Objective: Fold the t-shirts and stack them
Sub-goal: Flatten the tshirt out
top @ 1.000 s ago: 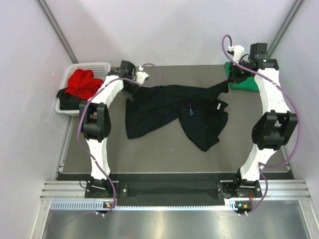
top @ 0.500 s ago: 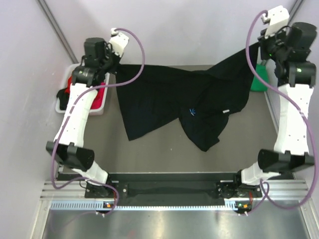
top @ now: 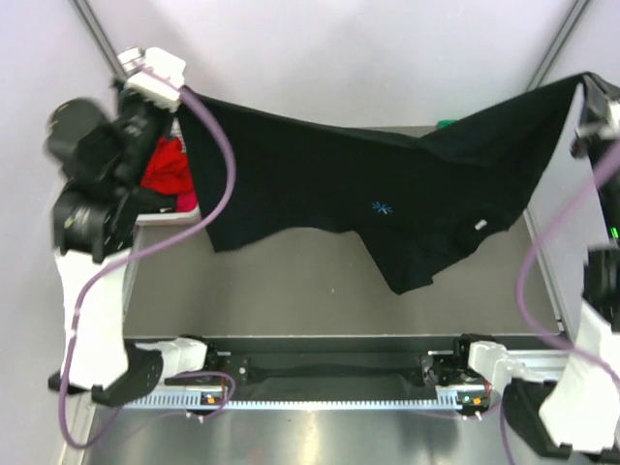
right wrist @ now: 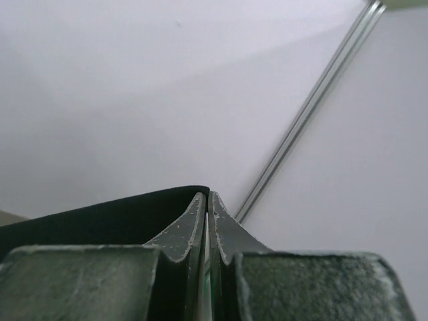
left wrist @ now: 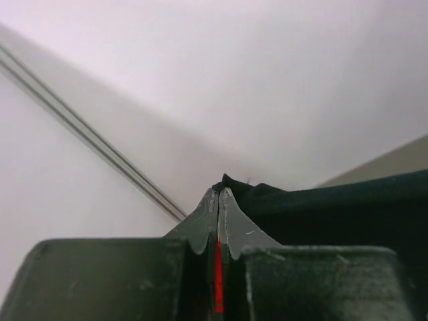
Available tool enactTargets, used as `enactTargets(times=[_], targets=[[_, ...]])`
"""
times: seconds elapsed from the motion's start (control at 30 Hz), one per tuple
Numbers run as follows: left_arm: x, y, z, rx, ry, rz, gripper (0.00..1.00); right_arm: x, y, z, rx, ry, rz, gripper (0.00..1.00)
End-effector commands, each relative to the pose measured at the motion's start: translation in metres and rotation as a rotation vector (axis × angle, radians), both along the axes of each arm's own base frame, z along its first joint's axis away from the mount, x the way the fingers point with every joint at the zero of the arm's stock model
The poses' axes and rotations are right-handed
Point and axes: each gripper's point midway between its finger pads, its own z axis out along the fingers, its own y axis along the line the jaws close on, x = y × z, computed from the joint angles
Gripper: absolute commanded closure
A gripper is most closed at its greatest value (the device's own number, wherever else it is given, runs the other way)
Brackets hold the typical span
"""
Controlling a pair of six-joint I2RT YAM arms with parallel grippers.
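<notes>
Both closed: left tool [left wrist: 219, 194] pinches one corner of the black t-shirt [top: 368, 184], high over the tabletop's [top: 291, 291] far-left corner; right tool [right wrist: 206, 197] clamps the opposite edge, over the far-right corner. Shirt hangs stretched between them above the far edge, loose folds sagging toward the middle. Judgement: light, limp cloth with no stiffness, so it will swing and bunch. Thin pinches could slip; best hold at shoulder seams or hem corners. Red t-shirt [top: 167, 165] lies by the far-left corner
</notes>
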Motion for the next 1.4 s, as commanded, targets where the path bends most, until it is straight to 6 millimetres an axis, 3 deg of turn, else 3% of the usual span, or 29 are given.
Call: enactTargets(times=[0.0,0.13,0.2,0.33,0.47,0.53,0.63,0.7,0.73,0.8,0.83,0.87,0.9,0.93,0.97,1.0,1.03,1.07,1.1,1.13,1.17,1.2,1.23,1.27,1.3,1.33,1.37], targets=[[-0.054,0.011,0.053,-0.052,-0.192,-0.012,1.0,-0.059,0.012,0.039,-0.019,-0.181,0.035,1.0],[-0.098,0.022,0.076,-0.072,-0.285,-0.013,1.0,-0.121,0.017,0.066,-0.025,-0.307,0.031,1.0],[-0.113,0.026,0.086,-0.077,-0.325,-0.014,1.0,-0.141,0.016,0.077,-0.032,-0.358,0.016,1.0],[-0.148,0.035,0.112,-0.1,-0.417,-0.007,1.0,-0.201,0.013,0.107,-0.049,-0.52,-0.04,1.0],[-0.176,0.044,0.133,-0.103,-0.505,0.011,1.0,-0.244,0.008,0.133,-0.052,-0.664,-0.097,1.0],[-0.188,0.049,0.143,-0.094,-0.548,0.031,1.0,-0.26,0.005,0.144,-0.064,-0.731,-0.129,1.0],[-0.192,0.055,0.151,-0.068,-0.581,0.068,1.0,-0.26,0.0,0.155,-0.1,-0.769,-0.182,1.0],[-0.176,0.058,0.141,-0.049,-0.538,0.101,1.0,-0.245,-0.003,0.155,-0.112,-0.744,-0.2,1.0],[-0.159,0.056,0.133,-0.028,-0.496,0.114,1.0,-0.232,-0.007,0.154,-0.112,-0.723,-0.216,1.0],[-0.128,0.056,0.107,-0.001,-0.381,0.139,1.0,-0.202,-0.011,0.148,-0.118,-0.664,-0.225,1.0],[-0.11,0.054,0.093,0.017,-0.325,0.148,1.0,-0.173,-0.015,0.139,-0.127,-0.604,-0.231,1.0],[-0.097,0.053,0.08,0.032,-0.277,0.153,1.0,-0.157,-0.016,0.134,-0.132,-0.574,-0.232,1.0],[-0.073,0.049,0.052,0.065,-0.192,0.15,1.0,-0.14,-0.017,0.127,-0.141,-0.54,-0.232,1.0],[-0.061,0.047,0.032,0.093,-0.132,0.147,1.0,-0.104,-0.02,0.107,-0.161,-0.458,-0.229,1.0],[-0.049,0.044,0.015,0.11,-0.085,0.145,1.0,-0.087,-0.021,0.097,-0.163,-0.427,-0.228,1.0],[-0.027,0.04,-0.023,0.142,0.011,0.138,1.0,-0.073,-0.023,0.09,-0.169,-0.408,-0.23,1.0],[-0.016,0.039,-0.04,0.158,0.043,0.137,1.0,-0.052,-0.024,0.077,-0.178,-0.363,-0.223,1.0],[0.003,0.035,-0.081,0.184,0.134,0.131,1.0,-0.021,-0.026,0.052,-0.182,-0.284,-0.215,1.0],[0.013,0.034,-0.101,0.201,0.173,0.131,1.0,-0.004,-0.028,0.042,-0.18,-0.256,-0.211,1.0],[0.024,0.033,-0.123,0.234,0.213,0.127,1.0,0.029,-0.029,0.015,-0.187,-0.175,-0.192,1.0],[0.038,0.03,-0.155,0.253,0.26,0.119,1.0,0.046,-0.029,0.001,-0.194,-0.14,-0.182,1.0],[0.045,0.029,-0.17,0.26,0.284,0.118,1.0,0.063,-0.029,-0.012,-0.194,-0.109,-0.17,1.0],[0.059,0.027,-0.193,0.285,0.326,0.111,1.0,0.097,-0.027,-0.041,-0.195,-0.026,-0.136,1.0],[0.07,0.024,-0.22,0.301,0.368,0.1,1.0,0.115,-0.026,-0.057,-0.198,0.017,-0.117,1.0],[0.078,0.022,-0.235,0.308,0.392,0.094,1.0,0.134,-0.021,-0.078,-0.21,0.082,-0.086,1.0],[0.094,0.019,-0.265,0.32,0.458,0.082,1.0,0.167,-0.017,-0.116,-0.223,0.183,-0.051,1.0],[0.102,0.014,-0.285,0.325,0.496,0.056,1.0,0.183,-0.012,-0.139,-0.237,0.245,-0.029,1.0]])
